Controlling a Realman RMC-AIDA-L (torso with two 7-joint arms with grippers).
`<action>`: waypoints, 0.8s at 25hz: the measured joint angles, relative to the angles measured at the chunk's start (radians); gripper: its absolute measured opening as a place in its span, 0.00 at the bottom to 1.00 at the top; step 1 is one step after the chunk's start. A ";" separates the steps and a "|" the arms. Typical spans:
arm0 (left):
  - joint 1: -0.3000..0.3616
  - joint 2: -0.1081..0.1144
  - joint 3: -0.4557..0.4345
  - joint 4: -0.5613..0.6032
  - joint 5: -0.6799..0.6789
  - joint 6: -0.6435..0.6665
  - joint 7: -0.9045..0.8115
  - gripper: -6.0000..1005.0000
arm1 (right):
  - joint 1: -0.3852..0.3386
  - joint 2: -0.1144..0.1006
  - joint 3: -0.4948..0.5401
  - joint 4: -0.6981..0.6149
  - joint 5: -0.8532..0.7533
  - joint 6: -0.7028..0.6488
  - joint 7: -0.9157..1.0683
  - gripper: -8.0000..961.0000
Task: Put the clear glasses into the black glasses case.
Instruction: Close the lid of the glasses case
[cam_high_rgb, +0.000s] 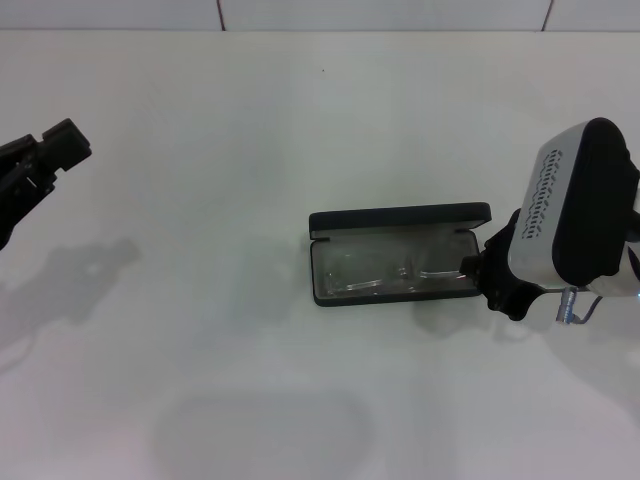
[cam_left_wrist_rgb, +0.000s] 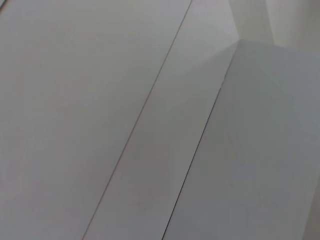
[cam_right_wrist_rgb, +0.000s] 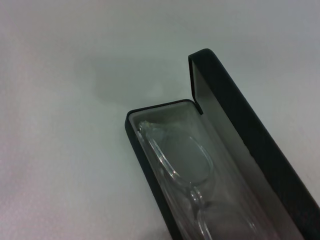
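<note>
**A:** What's in the black glasses case (cam_high_rgb: 400, 215)?

**B:** The clear glasses (cam_high_rgb: 395, 275). They lie inside the lower tray, flat on the lining, lenses side by side along the length of the case. In the right wrist view one oval lens and the nose bridge show plainly, the frame just inside the tray's long front wall.

**A:** And the case itself?

**B:** Open. The lid stands up along the far long edge, hinged there, with its inside facing the tray. Matte black shell, rectangular with rounded corners, pale grey smooth lining. The glasses are colourless plastic, thin-rimmed, glossy, almost lost against the grey.

**A:** Where does it sit?

**B:** On the white tabletop (cam_high_rgb: 250, 150), right of centre in the head view, at about four o'clock from the middle. Its long side runs left to right.

**A:** The right claw (cam_high_rgb: 482, 268)?

**B:** At the three o'clock end of the case, right against the short end wall. The black fingers reach in over that end, near the tip of the glasses. They are closed, but whether they pinch anything thin, I cannot tell; the grey and black wrist housing covers most of them.

**A:** The left claw (cam_high_rgb: 62, 148)?

**B:** Far off at nine o'clock, at the tabletop's left edge, well apart from the case. Whether its fingers are open or closed cannot be made out. Its wrist camera sees only plain pale panels with thin seams.
</note>
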 joint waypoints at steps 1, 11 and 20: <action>0.001 0.000 0.000 0.000 0.000 0.000 0.000 0.10 | -0.003 0.000 0.000 -0.005 0.000 -0.001 0.000 0.01; 0.002 0.000 -0.001 0.007 -0.004 0.018 -0.006 0.10 | -0.121 0.000 0.022 -0.213 0.040 -0.115 -0.001 0.01; -0.138 -0.009 -0.023 0.023 0.068 0.018 -0.120 0.19 | -0.194 0.001 0.539 -0.228 0.637 -0.501 -0.245 0.01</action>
